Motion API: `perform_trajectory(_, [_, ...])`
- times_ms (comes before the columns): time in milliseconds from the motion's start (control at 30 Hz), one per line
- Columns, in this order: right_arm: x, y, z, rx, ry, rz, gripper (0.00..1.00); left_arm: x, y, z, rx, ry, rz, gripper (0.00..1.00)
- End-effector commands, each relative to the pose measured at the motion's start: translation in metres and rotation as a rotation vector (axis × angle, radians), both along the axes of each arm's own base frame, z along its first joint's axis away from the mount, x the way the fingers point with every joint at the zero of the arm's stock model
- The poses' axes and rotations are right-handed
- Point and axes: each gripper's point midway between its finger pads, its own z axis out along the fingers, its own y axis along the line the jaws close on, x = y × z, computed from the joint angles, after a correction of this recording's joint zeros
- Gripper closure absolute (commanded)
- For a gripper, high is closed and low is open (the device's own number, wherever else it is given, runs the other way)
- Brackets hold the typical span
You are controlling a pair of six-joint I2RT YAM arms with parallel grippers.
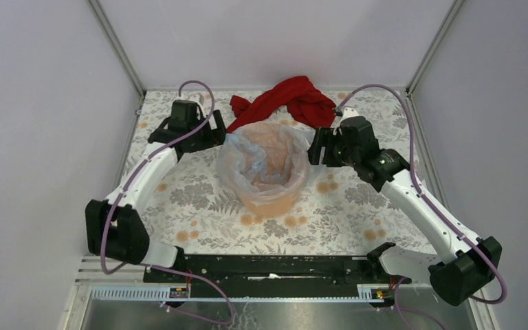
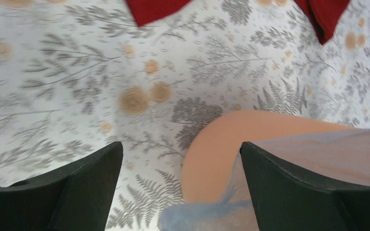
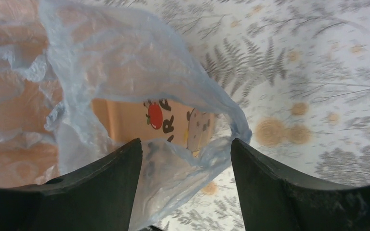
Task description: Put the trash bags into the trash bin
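The orange trash bin (image 1: 269,198) stands mid-table with a pale blue trash bag (image 1: 261,152) draped inside it and over its rim. At the bin's left rim my left gripper (image 1: 214,135) is open. In the left wrist view its jaws (image 2: 182,154) stand wide apart, with the bin's wall (image 2: 226,144) and the bag's film (image 2: 318,154) between and beside them. My right gripper (image 1: 316,147) sits at the right rim, open. Loose film of the bag (image 3: 173,178) hangs between the jaws of the right gripper (image 3: 185,149), unpinched, before the bin's stickered wall (image 3: 125,120).
A red cloth (image 1: 290,100) lies crumpled just behind the bin, and its edges show in the left wrist view (image 2: 149,9). A floral tablecloth (image 1: 192,199) covers the table. Grey walls enclose it on the left, right and back.
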Motion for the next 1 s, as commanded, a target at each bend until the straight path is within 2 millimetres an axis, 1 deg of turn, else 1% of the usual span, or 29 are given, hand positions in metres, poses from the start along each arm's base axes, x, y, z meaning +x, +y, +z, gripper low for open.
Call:
perform_trajectory(0, [-0.017, 0.044, 0.006, 0.109, -0.003, 0.067, 0.26, -0.011, 0.054, 0.057, 0.162, -0.137, 0.131, 0.01])
perform_trajectory(100, [-0.026, 0.061, 0.003, 0.151, -0.009, 0.082, 0.26, -0.026, 0.078, 0.071, 0.200, -0.156, 0.197, 0.01])
perform_trajectory(133, [-0.028, 0.063, 0.002, 0.155, -0.009, 0.086, 0.26, -0.031, 0.084, 0.075, 0.201, -0.164, 0.213, 0.01])
perform_trajectory(200, [-0.023, 0.052, 0.000, 0.110, -0.023, 0.036, 0.24, -0.040, 0.087, 0.085, 0.181, -0.198, 0.215, 0.01])
perform_trajectory(267, [-0.017, 0.042, 0.002, 0.051, -0.052, 0.014, 0.21, -0.043, 0.084, 0.087, 0.163, -0.206, 0.197, 0.01])
perform_trajectory(400, [-0.014, 0.037, 0.008, -0.023, -0.074, 0.047, 0.19, -0.044, 0.087, 0.080, 0.178, -0.180, 0.199, 0.01])
perform_trajectory(433, [-0.013, 0.033, 0.012, -0.046, -0.086, 0.042, 0.17, -0.045, 0.092, 0.079, 0.195, -0.173, 0.217, 0.01])
perform_trajectory(500, [-0.012, 0.025, 0.013, -0.092, -0.107, 0.039, 0.14, -0.050, 0.107, 0.081, 0.232, -0.170, 0.283, 0.01])
perform_trajectory(567, [-0.011, 0.020, 0.012, -0.117, -0.131, 0.058, 0.14, -0.058, 0.122, 0.083, 0.252, -0.178, 0.365, 0.01])
perform_trajectory(600, [-0.011, 0.019, 0.008, -0.128, -0.138, 0.070, 0.13, -0.064, 0.131, 0.079, 0.257, -0.167, 0.420, 0.01])
perform_trajectory(667, [-0.009, 0.018, 0.000, -0.134, -0.138, 0.084, 0.13, -0.076, 0.136, 0.068, 0.226, -0.139, 0.477, 0.06])
perform_trajectory(700, [-0.008, 0.020, -0.003, -0.122, -0.136, 0.098, 0.14, -0.083, 0.137, 0.060, 0.199, -0.120, 0.504, 0.09])
perform_trajectory(767, [-0.007, 0.029, -0.007, -0.073, -0.143, 0.137, 0.14, -0.095, 0.131, 0.046, 0.111, -0.091, 0.526, 0.11])
perform_trajectory(867, [-0.007, 0.043, -0.012, -0.015, -0.143, 0.186, 0.16, -0.106, 0.108, 0.026, -0.056, -0.059, 0.505, 0.12])
perform_trajectory(967, [-0.004, 0.050, -0.024, -0.009, -0.110, 0.203, 0.22, -0.107, 0.089, 0.008, -0.146, -0.039, 0.444, 0.17])
